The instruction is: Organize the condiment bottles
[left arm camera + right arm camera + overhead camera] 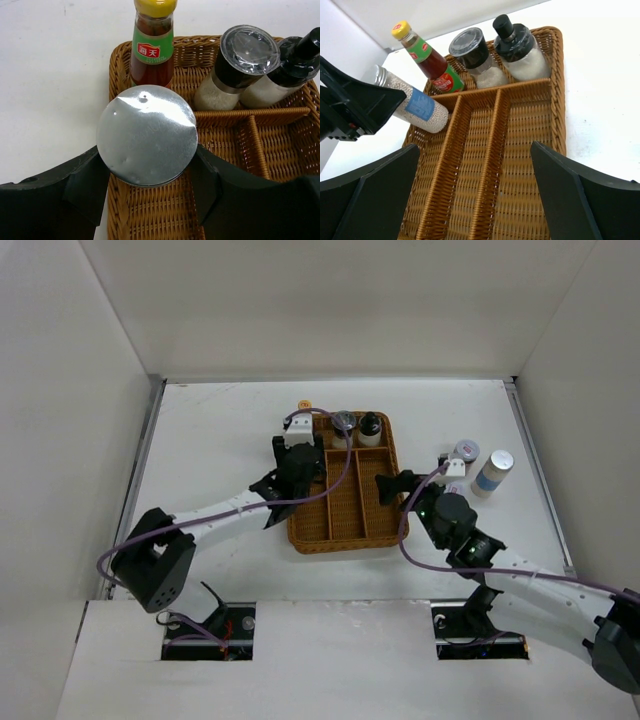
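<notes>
Left wrist view has the left gripper (pixel 148 172) pinching a silver-lidded spice jar (pixel 147 135) by its sides over the left-hand lane of the wicker tray (pixel 280 150), just short of the cross divider (pixel 250 114); seen from the right wrist, the jar leans well off upright, lid out towards the tray's left rim and base low by the divider, though whether the base touches the weave cannot be told. Just beyond it stands the red sauce bottle (pixel 152 45), sharing the far compartment with a black-lidded grinder (pixel 235 65) and a black-capped bottle (pixel 287 70). The right gripper (pixel 475 160) hangs empty over the tray's right side, fingers spread wide, while a white-and-blue bottle (pixel 492 472) and a shorter jar (pixel 466 452) wait on the table to the right. Released at this lean, the jar would probably topple or roll along the lane; pushed further forward, it could clip the tall, narrow sauce bottle and tip it into its neighbours; and its base may snag on the divider if lowered without being straightened first
</notes>
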`<state>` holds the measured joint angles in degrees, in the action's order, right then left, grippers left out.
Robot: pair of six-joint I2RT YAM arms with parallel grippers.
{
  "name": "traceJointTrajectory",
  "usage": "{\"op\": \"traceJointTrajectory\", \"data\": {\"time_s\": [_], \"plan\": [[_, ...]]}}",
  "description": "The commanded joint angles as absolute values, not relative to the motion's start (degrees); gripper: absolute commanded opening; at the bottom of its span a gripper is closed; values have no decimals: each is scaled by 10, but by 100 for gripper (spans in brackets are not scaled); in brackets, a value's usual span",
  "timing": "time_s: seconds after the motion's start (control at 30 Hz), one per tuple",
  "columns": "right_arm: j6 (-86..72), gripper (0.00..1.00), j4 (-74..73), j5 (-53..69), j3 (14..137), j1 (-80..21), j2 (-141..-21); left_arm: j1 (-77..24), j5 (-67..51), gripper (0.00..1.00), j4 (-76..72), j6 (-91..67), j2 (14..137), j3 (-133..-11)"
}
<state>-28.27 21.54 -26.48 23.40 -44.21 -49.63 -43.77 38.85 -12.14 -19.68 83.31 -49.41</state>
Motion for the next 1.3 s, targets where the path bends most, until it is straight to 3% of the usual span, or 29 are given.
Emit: {"op": "traceJointTrajectory", "data": {"time_s": [0.0,0.27,0.43,0.53,0.6,0.73,0.8,0.87,1.0,1.07,1.27], "plan": [[-278,100,244,-282,234,-437,-503,-435,388,30,-234,-196,847,-487],[-271,100,230,-299,245,-439,-502,-443,426,45,-279,-197,888,-457],[-268,100,168,-356,265,-439,-488,-447,424,77,-266,-192,858,-451],[-265,97,105,-409,279,-434,-458,-456,423,89,-263,-192,806,-431],[-265,88,51,-446,293,-421,-447,-460,420,92,-272,-198,756,-404],[-274,52,-45,-503,318,-392,-435,-467,419,95,-318,-203,651,-327],[-279,49,-89,-512,336,-375,-439,-469,423,95,-335,-214,604,-288],[-292,54,-139,-507,357,-345,-453,-470,425,95,-340,-231,573,-257],[-315,96,-192,-460,377,-288,-488,-445,426,94,-379,-289,549,-179],[-321,100,-198,-438,378,-266,-503,-425,418,94,-402,-306,544,-156],[-332,100,-192,-361,374,-218,-555,-398,404,94,-412,-338,522,-122]]}}
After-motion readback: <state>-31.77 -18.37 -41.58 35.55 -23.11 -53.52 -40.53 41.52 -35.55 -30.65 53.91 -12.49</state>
